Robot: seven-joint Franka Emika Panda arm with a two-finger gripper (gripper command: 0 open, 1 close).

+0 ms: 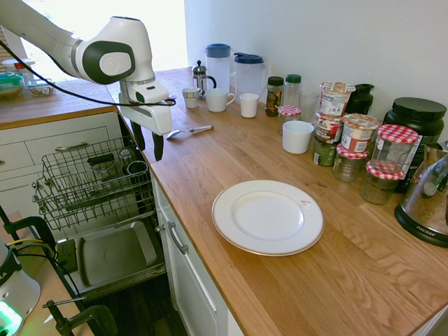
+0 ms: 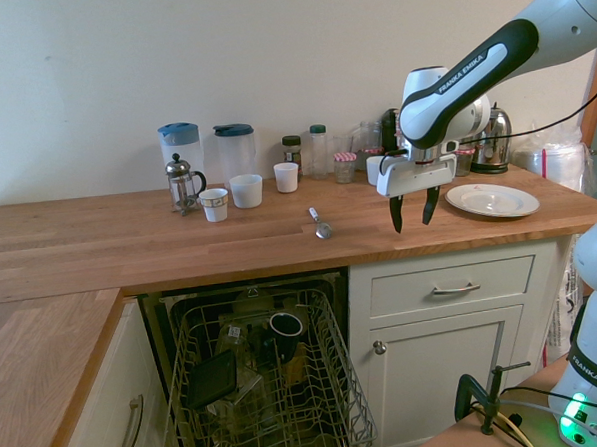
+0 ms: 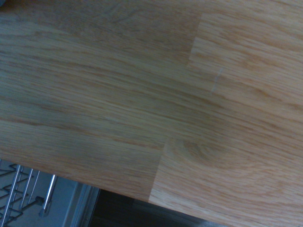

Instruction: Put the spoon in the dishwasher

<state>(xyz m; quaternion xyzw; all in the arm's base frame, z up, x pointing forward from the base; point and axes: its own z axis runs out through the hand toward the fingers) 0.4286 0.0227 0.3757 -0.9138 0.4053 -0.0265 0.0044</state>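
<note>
Dishwasher (image 2: 267, 385) rack runs off frame below; empty gripper (image 2: 415, 209) hangs spread, spoon (image 2: 320, 224) untouched.

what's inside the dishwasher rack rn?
In the dishwasher rack: a dark mug and a dark flat item. No spoon there; it lies on the counter. Lower rack contents are hidden by wires.

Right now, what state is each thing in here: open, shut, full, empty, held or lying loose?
claw: open, holding nothing, above the counter.
spoon: lying loose on the counter.
dishwasher: open, rack pulled out, partly loaded.
plate: empty.
white drawer: shut.
</note>
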